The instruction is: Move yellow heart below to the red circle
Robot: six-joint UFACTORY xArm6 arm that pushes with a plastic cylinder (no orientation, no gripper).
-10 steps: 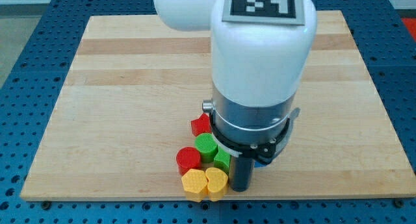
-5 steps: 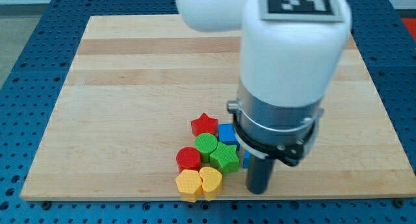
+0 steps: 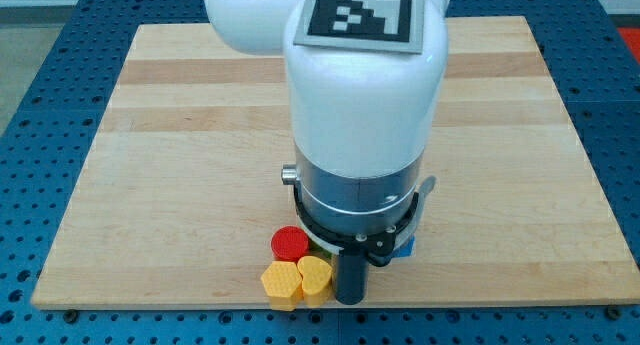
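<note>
The yellow heart [image 3: 314,276] lies near the board's bottom edge, just below and slightly right of the red circle [image 3: 290,243], touching it. A yellow hexagon-like block [image 3: 281,283] sits against the heart's left side. My tip [image 3: 349,299] is right beside the heart, on its right, close to or touching it. The arm's white and grey body hides the blocks behind it.
A sliver of a blue block [image 3: 405,249] shows right of the rod. A bit of green [image 3: 325,253] peeks out above the heart. The wooden board [image 3: 180,135] ends just below the yellow blocks. Other blocks are hidden by the arm.
The arm swung right, then came back left. The rod now stands against the heart's right side. The heart and the yellow hexagon have slid a little left. The arm now covers the red star and green blocks.
</note>
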